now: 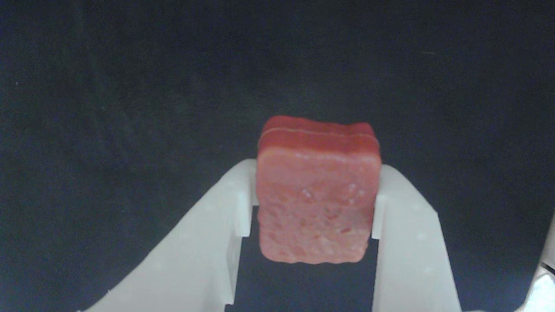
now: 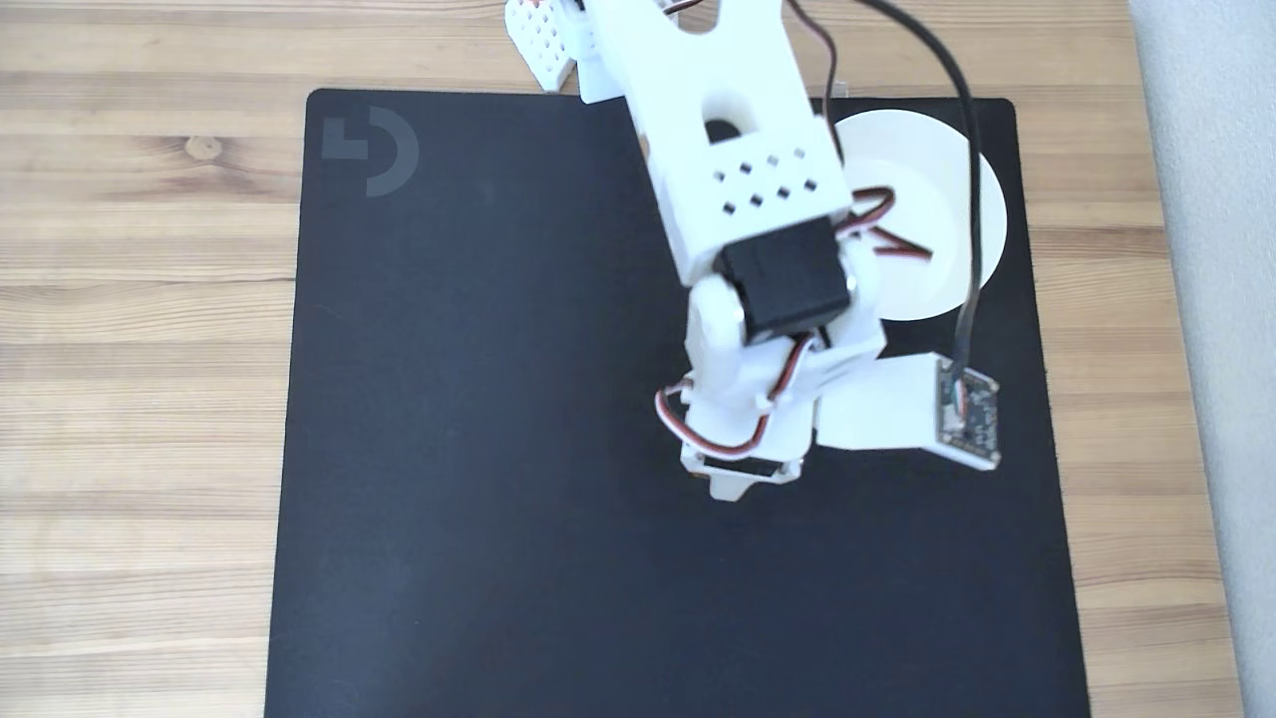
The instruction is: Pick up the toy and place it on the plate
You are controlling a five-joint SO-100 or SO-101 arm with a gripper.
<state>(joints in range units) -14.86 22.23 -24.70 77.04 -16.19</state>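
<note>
**Toy clamped between the white fingers, above the black mat**

Where the wrist view looks down past the gripper (image 1: 315, 186), the toy (image 1: 316, 195) sits squarely between the two white fingers (image 1: 225, 203). Each finger presses a side edge of the block, so the hand is closed on it. Toy: reddish-pink, rough and pitted on its broad face, rounded corners, a darker red band along its far edge with a thin seam line. Its broad face is turned toward the camera; the near edge hangs down between the fingers, the far edge stands past the fingertips. Behind it, nothing but dark mat (image 1: 130, 108). Whether the block touches the mat cannot be told from this angle.

From the fixed view: white arm (image 2: 738, 189) reaches from the top edge down over the black mat (image 2: 478, 449), which lies on a wooden table (image 2: 140, 299). Gripper (image 2: 736, 489) pointing down near the mat's middle, seen from above, its jaws mostly hidden under the wrist. A small circuit board (image 2: 967, 414) on a white bracket sticks out to the right of the wrist.

Plate (image 2: 937, 269): white, round, at the mat's upper right corner, partly covered by the arm and cables. Plate and gripper are near each other but apart; the gripper sits below and left of the plate.
</note>
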